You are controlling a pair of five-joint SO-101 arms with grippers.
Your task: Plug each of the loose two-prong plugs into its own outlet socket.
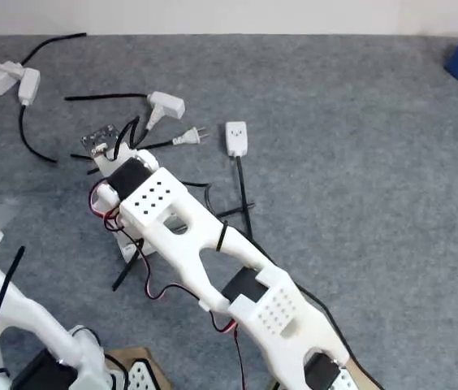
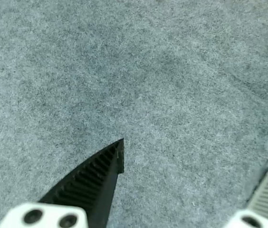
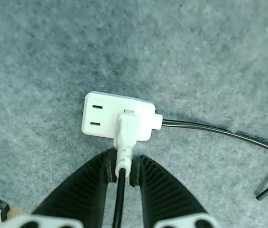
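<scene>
While the right hand (image 3: 124,159) clenches a white plug (image 3: 127,130) over a socket (image 3: 98,116), another plug (image 1: 188,136) and a second socket (image 1: 236,138) lie near it; the left hand (image 2: 200,152) hangs released above the counter (image 2: 124,71).

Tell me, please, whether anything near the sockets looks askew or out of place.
One thing stands out: in the right wrist view a white plug lies flat across the outlet socket, whose two slots are bare beside it. The right gripper pinches the plug's neck. Whether its prongs are seated anywhere is hidden.
</scene>
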